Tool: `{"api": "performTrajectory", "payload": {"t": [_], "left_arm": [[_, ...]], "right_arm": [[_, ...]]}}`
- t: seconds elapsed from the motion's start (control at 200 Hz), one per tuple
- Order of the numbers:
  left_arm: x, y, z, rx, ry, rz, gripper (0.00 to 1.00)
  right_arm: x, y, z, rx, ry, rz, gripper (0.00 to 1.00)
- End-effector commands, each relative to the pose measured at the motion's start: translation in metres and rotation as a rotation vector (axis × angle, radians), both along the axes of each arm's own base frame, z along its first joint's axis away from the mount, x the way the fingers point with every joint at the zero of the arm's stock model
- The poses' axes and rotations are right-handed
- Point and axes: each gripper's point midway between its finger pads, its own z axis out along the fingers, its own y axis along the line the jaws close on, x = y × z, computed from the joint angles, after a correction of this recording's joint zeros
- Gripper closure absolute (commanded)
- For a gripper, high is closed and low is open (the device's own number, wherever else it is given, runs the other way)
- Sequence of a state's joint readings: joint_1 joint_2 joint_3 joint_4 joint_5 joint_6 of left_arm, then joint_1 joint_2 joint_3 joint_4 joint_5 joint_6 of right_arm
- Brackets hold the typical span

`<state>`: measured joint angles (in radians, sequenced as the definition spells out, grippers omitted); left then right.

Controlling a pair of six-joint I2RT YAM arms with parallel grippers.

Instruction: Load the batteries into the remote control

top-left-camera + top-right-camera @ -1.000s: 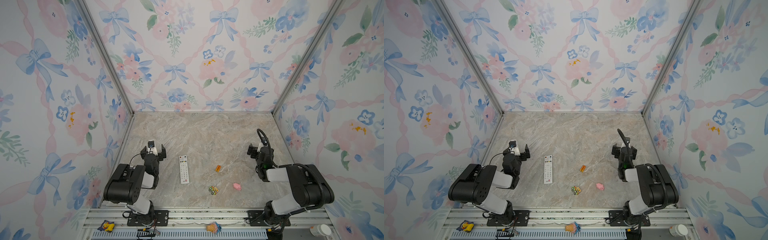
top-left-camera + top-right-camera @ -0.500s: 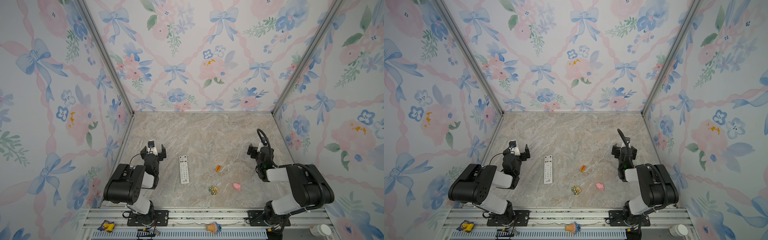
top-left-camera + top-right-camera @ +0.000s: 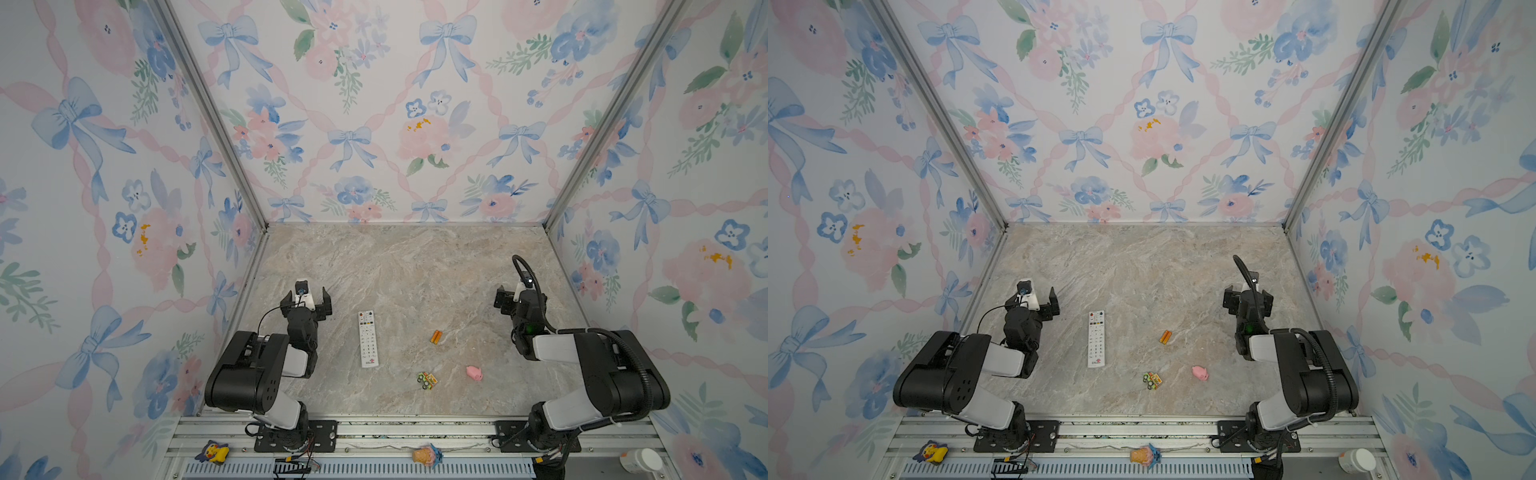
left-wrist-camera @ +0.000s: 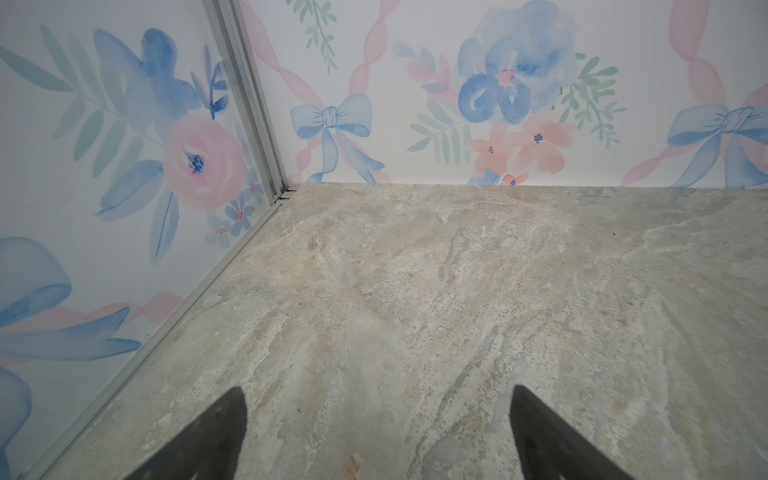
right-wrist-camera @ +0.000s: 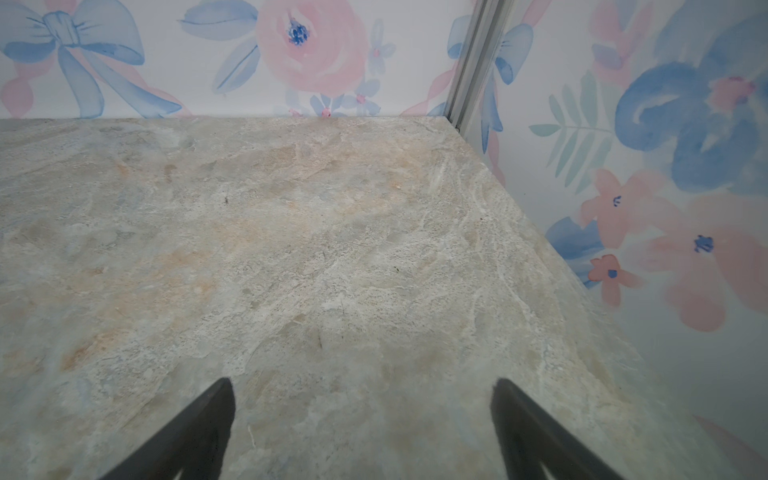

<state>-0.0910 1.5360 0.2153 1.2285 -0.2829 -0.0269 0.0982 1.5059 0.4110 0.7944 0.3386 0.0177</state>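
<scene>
On the desk [image 3: 395, 270]: one white remote control [image 3: 368, 338], two orange batteries [image 3: 435, 337], one green-orange toy car [image 3: 427, 380], one pink pig figure [image 3: 474, 372]. Along the frame's lower edge: one yellow-blue figure [image 3: 212, 451], one orange-blue figure [image 3: 427, 455], one white jar [image 3: 640, 459].

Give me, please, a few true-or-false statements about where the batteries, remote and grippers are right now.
1. The batteries lie together, to the right of the remote in both top views. True.
2. The left gripper holds the remote. False: it is open and empty, away from the remote.
3. The right gripper is open and holds nothing. True.
4. The pig sits on the remote. False: it lies well away from it, near the car.
</scene>
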Motion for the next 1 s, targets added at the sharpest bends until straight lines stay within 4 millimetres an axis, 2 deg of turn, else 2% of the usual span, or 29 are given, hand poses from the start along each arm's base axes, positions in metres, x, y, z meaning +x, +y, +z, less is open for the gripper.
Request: {"api": "performTrajectory", "payload": {"t": [0.0, 0.215, 0.375, 0.565, 0.835, 0.995], "left_arm": [[0.004, -0.001, 0.006, 0.017, -0.004, -0.003, 0.02], [0.009, 0.000, 0.012, 0.022, 0.030, 0.002, 0.02], [0.016, -0.006, 0.006, 0.027, 0.121, -0.003, 0.02], [0.019, -0.012, 0.007, 0.046, 0.172, 0.001, 0.02], [0.023, -0.031, 0.018, 0.067, 0.229, 0.023, 0.02], [0.025, -0.042, 0.023, 0.029, 0.277, 0.039, 0.02]], "right_arm": [[0.008, 0.011, 0.025, -0.029, 0.033, 0.044, 0.03], [0.004, 0.033, 0.038, -0.019, 0.130, 0.117, 0.03], [-0.001, 0.056, 0.052, -0.021, 0.197, 0.130, 0.03], [-0.011, 0.083, 0.063, 0.009, 0.199, 0.173, 0.03], [-0.016, 0.115, 0.082, -0.019, 0.181, 0.215, 0.03], [-0.017, 0.129, 0.080, 0.000, 0.199, 0.238, 0.03]]}}
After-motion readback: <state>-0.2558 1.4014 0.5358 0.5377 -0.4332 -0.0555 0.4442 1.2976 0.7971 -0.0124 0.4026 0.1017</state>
